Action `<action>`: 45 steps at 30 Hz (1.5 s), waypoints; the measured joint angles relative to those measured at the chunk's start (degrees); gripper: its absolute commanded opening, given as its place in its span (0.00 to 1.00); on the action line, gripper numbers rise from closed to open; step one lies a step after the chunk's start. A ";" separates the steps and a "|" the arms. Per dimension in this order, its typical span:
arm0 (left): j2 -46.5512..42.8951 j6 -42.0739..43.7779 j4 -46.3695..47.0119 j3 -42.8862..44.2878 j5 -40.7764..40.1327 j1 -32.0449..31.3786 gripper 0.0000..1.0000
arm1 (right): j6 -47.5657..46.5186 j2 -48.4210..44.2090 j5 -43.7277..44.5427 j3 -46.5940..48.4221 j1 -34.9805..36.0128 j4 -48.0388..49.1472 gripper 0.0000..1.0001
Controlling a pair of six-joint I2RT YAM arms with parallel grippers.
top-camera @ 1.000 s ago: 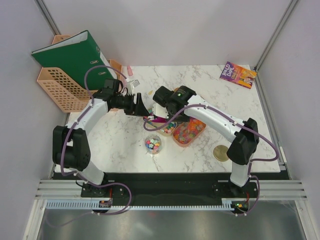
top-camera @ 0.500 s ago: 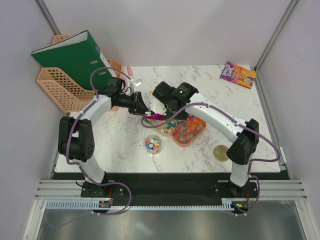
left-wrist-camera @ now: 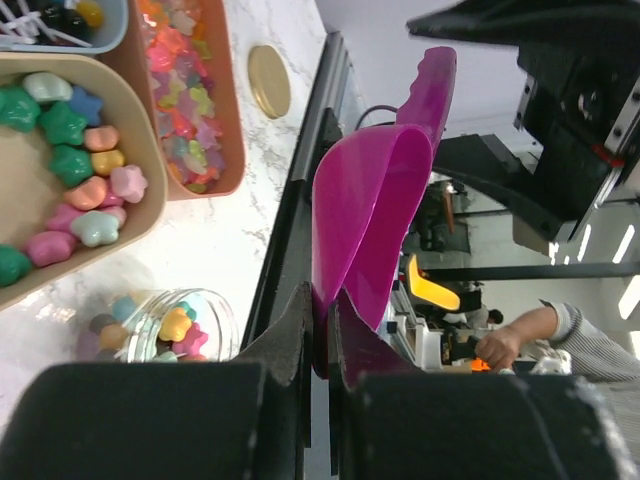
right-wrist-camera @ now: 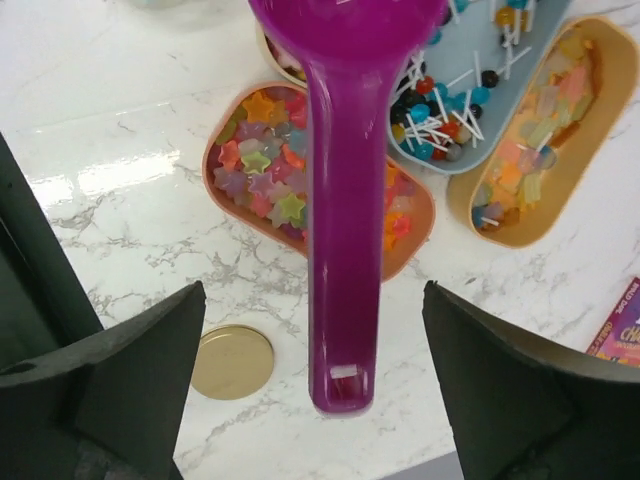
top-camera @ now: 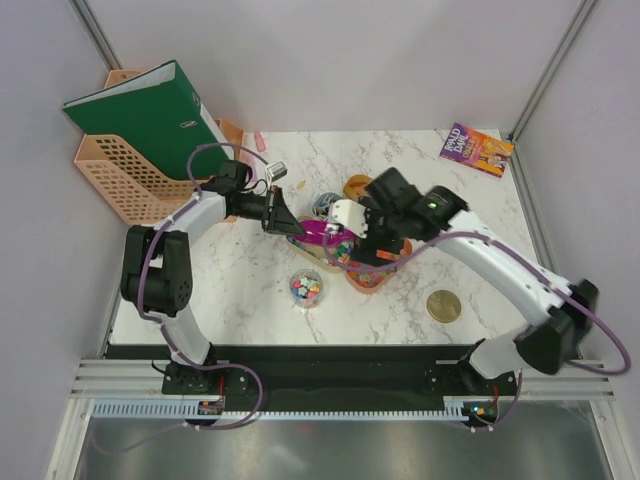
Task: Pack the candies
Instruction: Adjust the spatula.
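From above, the left gripper point(top-camera: 284, 216) pinches the front lip of a magenta scoop point(top-camera: 322, 233) over the marble table point(top-camera: 230, 290); the right arm point(top-camera: 490, 262) reaches in from the other side toward its handle. Near them a small jar point(top-camera: 292, 291) holds a shallow heap of candies point(top-camera: 307, 288); far more lie in the oval trays point(top-camera: 358, 285) just beside it, and the gold lid point(top-camera: 443, 306) sits well apart. I'd judge the packing barely begun, with more scooping and then capping left.

Left wrist: the fingers point(left-wrist-camera: 290, 340) are clamped narrow on the scoop's edge; its bowl is smooth, glossy plastic, and I see nothing in it. Chunky glossy stars in green, pink and blue lie along one side of the tan tray point(left-wrist-camera: 150, 170); translucent jelly stars fill the pink tray point(left-wrist-camera: 235, 120); the jar is clear and round.

Right wrist: the right gripper point(right-wrist-camera: 312, 295) stands wide, its dark pads either side of the handle and not touching it; small stick sweets lie jumbled in a pale blue tray point(right-wrist-camera: 452, 168).
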 measured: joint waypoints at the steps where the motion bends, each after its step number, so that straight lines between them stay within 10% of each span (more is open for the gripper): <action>1: 0.24 0.04 0.04 0.00 1.01 0.02 0.02 | -0.15 -3.98 -2.93 -3.50 -1.60 2.89 0.98; 8: 2.40 0.44 0.90 -0.02 5.51 0.02 0.02 | 1.64 -25.14 -19.45 -18.18 -9.97 17.59 0.97; 23: 3.08 0.44 1.16 -0.37 6.60 0.02 0.02 | 4.76 -14.71 -38.47 -18.21 -16.85 24.50 0.82; 38: 3.13 0.44 1.16 -0.39 6.62 0.02 0.02 | 4.50 -9.40 -44.61 -16.20 -17.55 24.79 0.46; 45: 3.78 0.42 1.11 -0.37 7.13 -0.04 0.11 | 3.65 -8.28 -43.17 -14.58 -18.01 23.61 0.10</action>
